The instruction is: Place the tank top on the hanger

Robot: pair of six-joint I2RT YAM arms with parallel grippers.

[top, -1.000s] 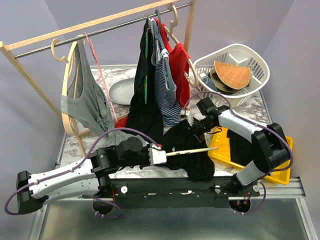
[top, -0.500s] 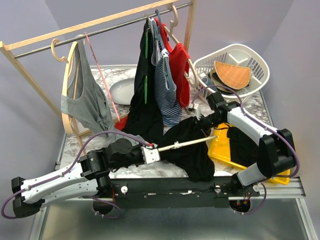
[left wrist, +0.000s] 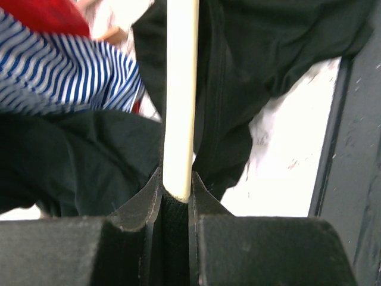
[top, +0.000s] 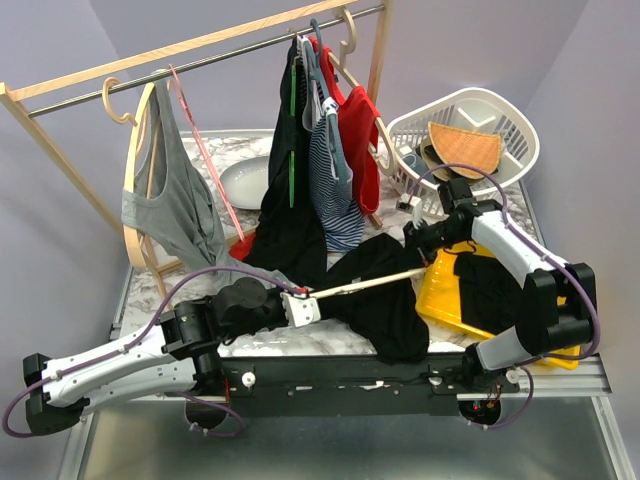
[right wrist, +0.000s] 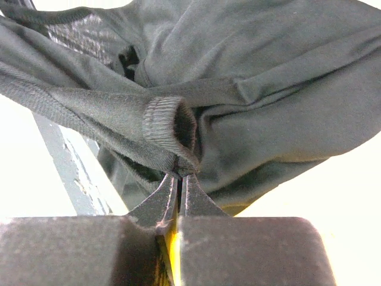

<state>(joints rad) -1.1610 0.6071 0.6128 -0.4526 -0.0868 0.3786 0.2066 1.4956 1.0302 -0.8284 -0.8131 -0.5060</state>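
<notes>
Where right hand point(right wrist: 178, 176) pinches, tank top point(right wrist: 268, 113) hem

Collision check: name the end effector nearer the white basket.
Right. The right end effector is just in front of the white basket; the left end effector sits far to its front-left.

The tank top point(top: 388, 305), plain black and limp, is seen bunched at the front of the bench point(top: 300, 345), with its lower folds resting on the marbled surface. One ribbed edge is lifted toward the right and pinched between the closed tips of the right claw point(right wrist: 178, 176); a small loop of hem is seen just above them. The hanger point(top: 370, 283), a slim cream wooden piece, is gripped at one end by the closed left claw point(left wrist: 177, 189). It is held nearly level, tilted slightly upward to the right, across the black fabric. Its hook cannot be made out.
</notes>
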